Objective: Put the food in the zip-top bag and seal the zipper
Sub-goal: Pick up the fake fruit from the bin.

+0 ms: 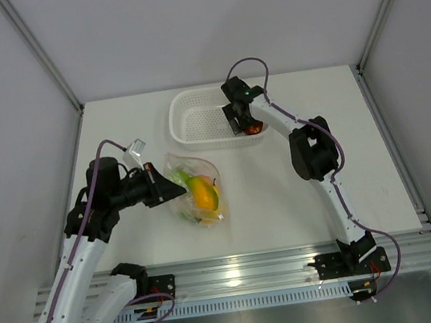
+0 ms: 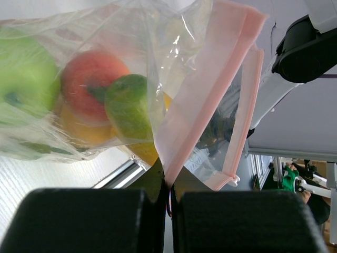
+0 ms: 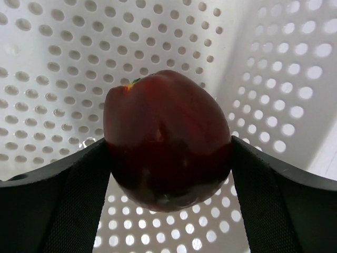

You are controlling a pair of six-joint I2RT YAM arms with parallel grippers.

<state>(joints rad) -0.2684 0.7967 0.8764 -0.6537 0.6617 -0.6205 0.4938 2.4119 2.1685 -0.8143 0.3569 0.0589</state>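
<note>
The clear zip-top bag (image 1: 196,193) hangs in front of the left arm with several toy foods inside. Among them are a green apple (image 2: 23,79), a peach (image 2: 87,79) and a green-yellow mango (image 2: 129,105). My left gripper (image 2: 169,195) is shut on the bag's pink zipper (image 2: 205,100) strip at the mouth, which hangs parted. At the back, my right gripper (image 3: 168,150) is down in the white basket. Both of its fingers are at the sides of the dark red apple (image 3: 166,126), and it shows at the basket's right end (image 1: 253,130).
The white perforated basket (image 1: 178,102) stands at the back centre of the table, with walls rising around the right gripper (image 1: 247,124). An aluminium rail (image 1: 249,274) runs along the near edge. Grey walls enclose the table left, right and behind.
</note>
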